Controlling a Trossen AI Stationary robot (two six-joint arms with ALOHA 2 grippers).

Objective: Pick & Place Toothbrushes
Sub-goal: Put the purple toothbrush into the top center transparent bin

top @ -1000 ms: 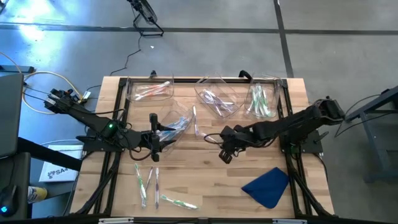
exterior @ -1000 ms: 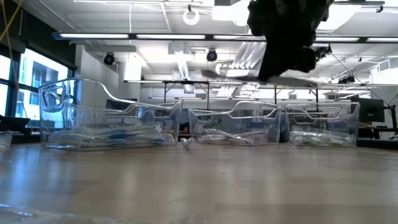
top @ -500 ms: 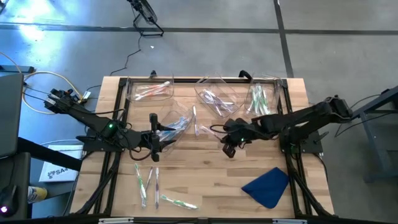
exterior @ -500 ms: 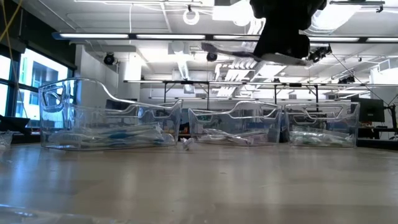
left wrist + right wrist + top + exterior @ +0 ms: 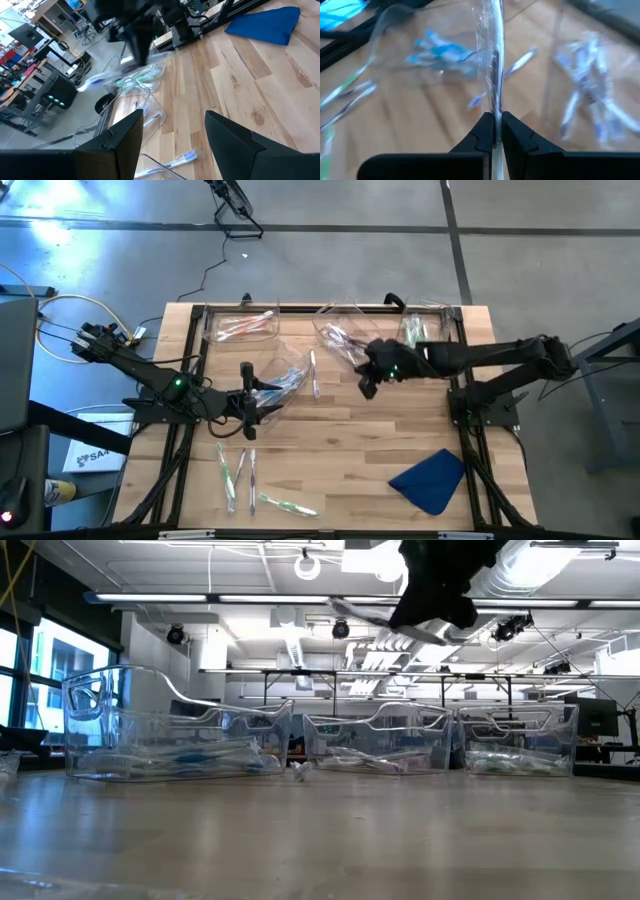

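My right gripper (image 5: 366,385) hangs over the table's middle, beside the middle far bin (image 5: 350,340), shut on a wrapped toothbrush (image 5: 493,60) that sticks out sideways in the low view (image 5: 372,616). My left gripper (image 5: 256,398) waits open at the left rim of a clear bin (image 5: 287,378) holding blue toothbrushes; whether it touches the rim I cannot tell. Loose toothbrushes lie flat on the wood near the front left (image 5: 238,470) and one between the bins (image 5: 314,375). My right gripper pinches the toothbrush between its two fingertips (image 5: 485,132), on a stretch of the clear-wrapped handle (image 5: 494,117). The brush runs crosswise through the fingertips, sticking out on both sides. It is lifted clear of the table and slants, one end lower than the other.
Three clear bins line the far edge: one with pink brushes (image 5: 240,326), the middle one with purple, one with green (image 5: 420,340). A blue cloth (image 5: 430,478) lies at the front right. Bare wood spreads across the table's middle and front.
My right gripper has risen and gone toward the table's far edge, from the table's middle to beside the middle bin, staying shut on the toothbrush, which went up with it.
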